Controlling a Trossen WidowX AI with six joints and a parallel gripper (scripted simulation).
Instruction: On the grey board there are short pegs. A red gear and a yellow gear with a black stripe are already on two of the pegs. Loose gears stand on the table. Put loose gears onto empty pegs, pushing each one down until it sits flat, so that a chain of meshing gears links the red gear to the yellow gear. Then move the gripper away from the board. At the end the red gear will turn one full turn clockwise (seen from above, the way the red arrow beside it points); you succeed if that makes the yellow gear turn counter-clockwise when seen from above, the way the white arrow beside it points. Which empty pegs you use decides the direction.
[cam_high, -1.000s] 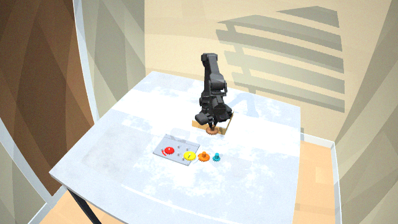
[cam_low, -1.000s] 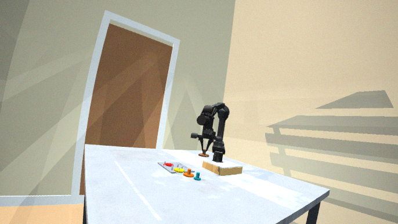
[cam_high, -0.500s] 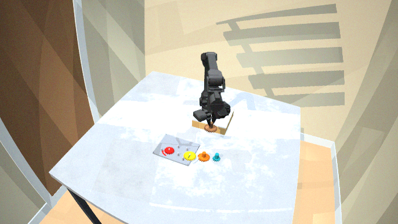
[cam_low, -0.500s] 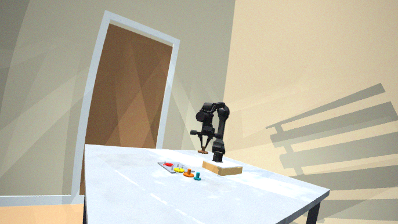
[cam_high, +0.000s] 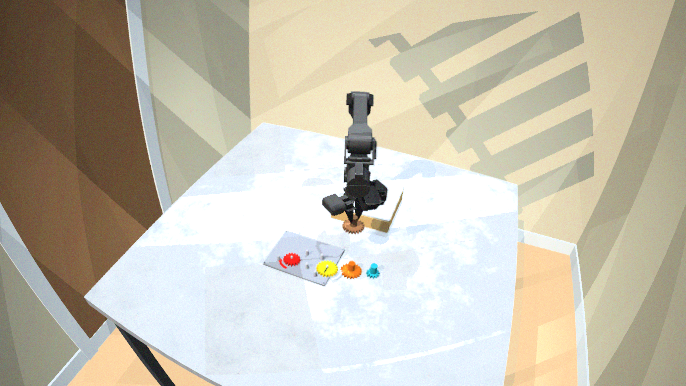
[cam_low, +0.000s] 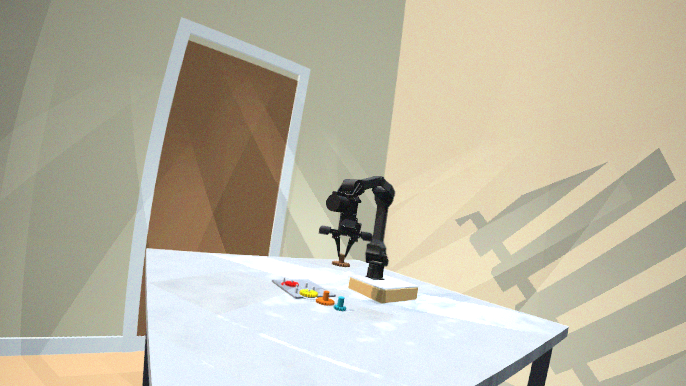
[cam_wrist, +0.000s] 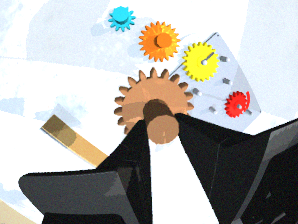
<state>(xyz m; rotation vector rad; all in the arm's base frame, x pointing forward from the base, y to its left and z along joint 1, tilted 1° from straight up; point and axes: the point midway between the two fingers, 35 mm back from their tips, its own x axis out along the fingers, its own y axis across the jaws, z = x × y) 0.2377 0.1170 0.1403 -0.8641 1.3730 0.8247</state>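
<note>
My gripper (cam_high: 355, 219) (cam_low: 342, 255) (cam_wrist: 160, 123) is shut on the handle of the brown gear (cam_high: 353, 227) (cam_low: 341, 264) (cam_wrist: 145, 97) and holds it in the air between the board and the arm's base. The grey board (cam_high: 287, 237) (cam_wrist: 250, 117) carries the red gear (cam_high: 291, 259) (cam_low: 290, 283) (cam_wrist: 236, 104), the yellow gear (cam_high: 327, 269) (cam_low: 308, 293) (cam_wrist: 197, 67) with its black stripe, and several empty pegs between and beside them. A loose orange gear (cam_high: 351, 271) (cam_low: 325, 301) (cam_wrist: 150, 42) and a smaller cyan gear (cam_high: 373, 272) (cam_low: 340, 306) (cam_wrist: 121, 18) stand on the table beside the board.
The arm's base block (cam_high: 378, 224) (cam_low: 385, 293) (cam_wrist: 80, 145), with wooden sides and a white top, is behind the held gear. The orange gear stands close to the board's edge by the yellow gear, and the cyan gear is beyond it.
</note>
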